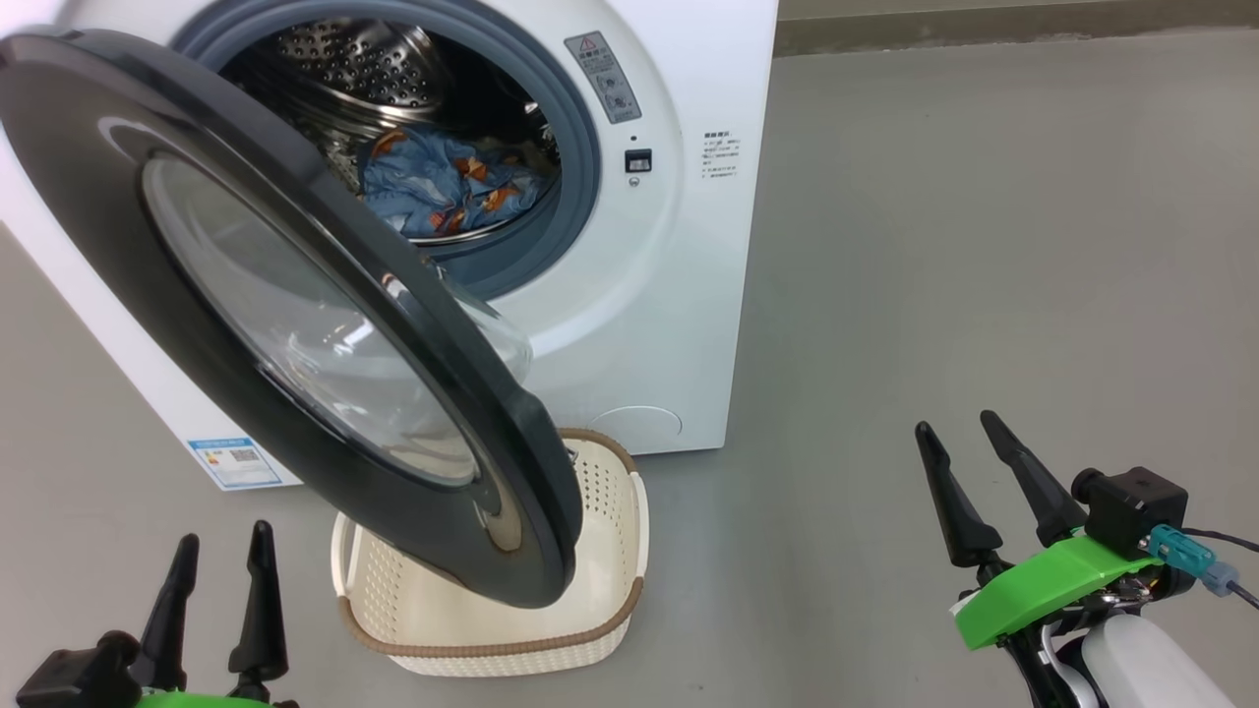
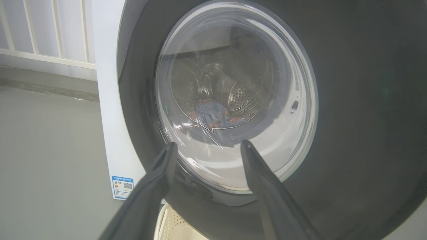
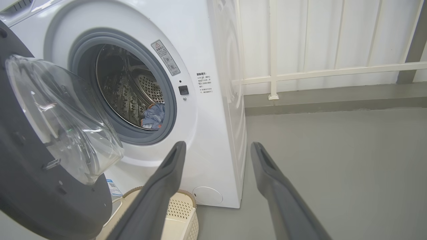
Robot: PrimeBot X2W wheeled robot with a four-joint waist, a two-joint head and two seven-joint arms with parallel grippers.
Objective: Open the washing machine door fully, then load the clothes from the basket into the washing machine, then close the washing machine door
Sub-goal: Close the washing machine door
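Beside the basket (image 1: 511, 647), left end effector (image 1: 224, 533) pointing forward, splayed

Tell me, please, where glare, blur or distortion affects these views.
Head view: sharp, with soft glare on the glossy rim of the washing machine door. Left wrist view: the clothes look warped and hazy through the door glass; the left gripper is blurred. Right wrist view: highlights streak the door glass; the washing machine looks tilted.
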